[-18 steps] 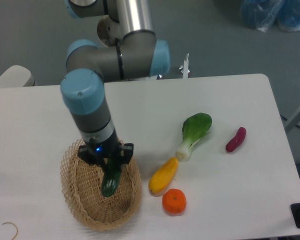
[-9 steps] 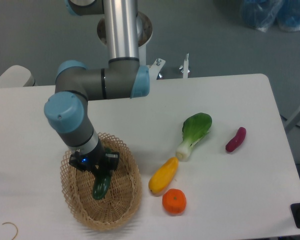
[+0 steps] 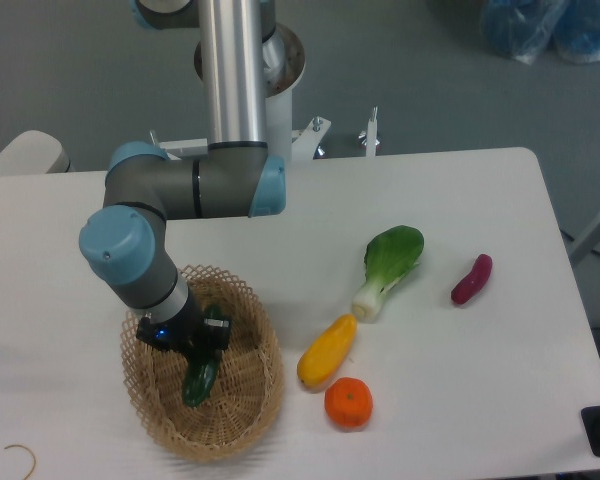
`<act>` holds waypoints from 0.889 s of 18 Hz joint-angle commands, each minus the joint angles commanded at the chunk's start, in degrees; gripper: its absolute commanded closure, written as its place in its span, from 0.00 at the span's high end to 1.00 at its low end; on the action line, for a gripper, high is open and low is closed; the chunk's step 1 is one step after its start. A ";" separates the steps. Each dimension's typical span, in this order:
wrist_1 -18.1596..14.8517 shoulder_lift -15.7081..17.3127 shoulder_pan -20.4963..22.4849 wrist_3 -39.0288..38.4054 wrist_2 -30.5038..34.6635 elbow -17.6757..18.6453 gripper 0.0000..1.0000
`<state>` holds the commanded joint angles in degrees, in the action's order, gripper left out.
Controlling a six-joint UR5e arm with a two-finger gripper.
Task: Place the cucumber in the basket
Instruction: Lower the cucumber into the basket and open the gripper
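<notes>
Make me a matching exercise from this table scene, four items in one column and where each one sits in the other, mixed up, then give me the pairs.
Column 1:
1. cucumber
2. orange
3. purple eggplant
4. bok choy

Column 2:
A. farthest toward the image right on the table
B. inside the basket, at the gripper
C. just beyond the tip of the yellow squash
D. nearest the front table edge, beside the squash

Pairs: 1-B, 2-D, 3-A, 4-C
</notes>
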<state>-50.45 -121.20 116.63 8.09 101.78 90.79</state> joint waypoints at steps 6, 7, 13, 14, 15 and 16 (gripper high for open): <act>0.09 -0.44 0.00 0.09 0.00 -0.35 0.23; 0.09 -0.44 0.00 0.09 0.00 -0.35 0.23; 0.09 -1.23 -0.18 1.85 0.00 -0.61 0.38; 0.18 -1.15 -0.18 1.85 0.00 -0.88 0.42; 0.18 -0.97 -0.18 1.85 0.00 -0.88 0.51; 0.09 -0.88 -0.18 1.93 0.00 -1.14 0.66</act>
<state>-50.36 -122.08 116.46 10.02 101.78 89.65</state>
